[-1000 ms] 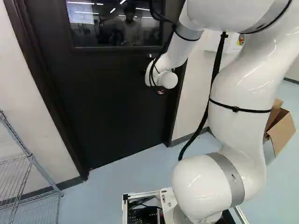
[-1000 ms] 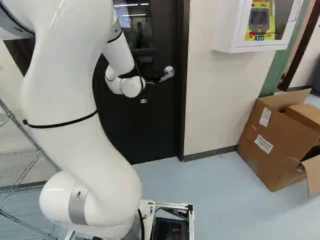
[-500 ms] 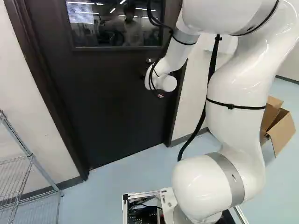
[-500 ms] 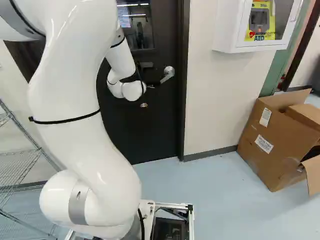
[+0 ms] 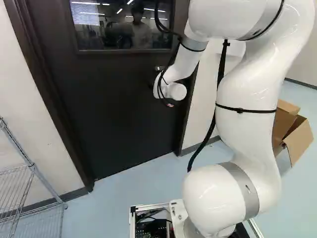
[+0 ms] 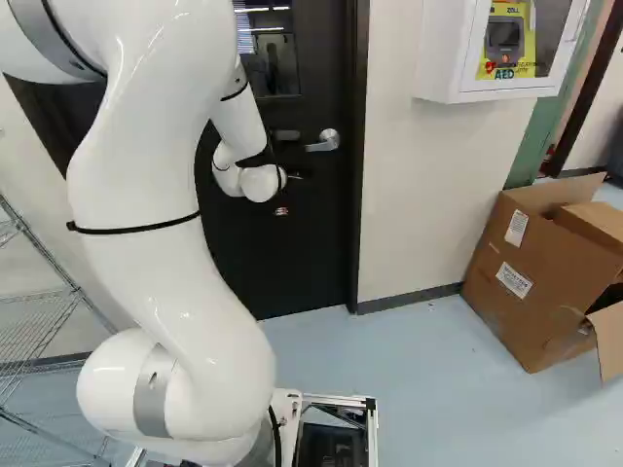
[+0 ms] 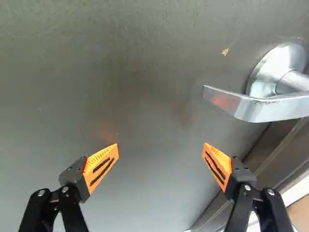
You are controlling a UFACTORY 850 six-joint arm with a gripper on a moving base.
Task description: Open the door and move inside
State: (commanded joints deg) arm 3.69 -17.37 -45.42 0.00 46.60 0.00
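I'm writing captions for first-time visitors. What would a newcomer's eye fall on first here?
The big white arm, right of the middle in the left base view, before a dark door. Next, the open hand with orange pads, a shiny lever handle ahead and to one side. Then the brown box at the right base view's right.

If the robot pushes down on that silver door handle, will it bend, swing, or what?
Bending looks unlikely: the handle appears to be rigid metal. It would probably swing about its round base, since it sticks out to one side of that. Its smooth, shiny surface might be somewhat slippery.
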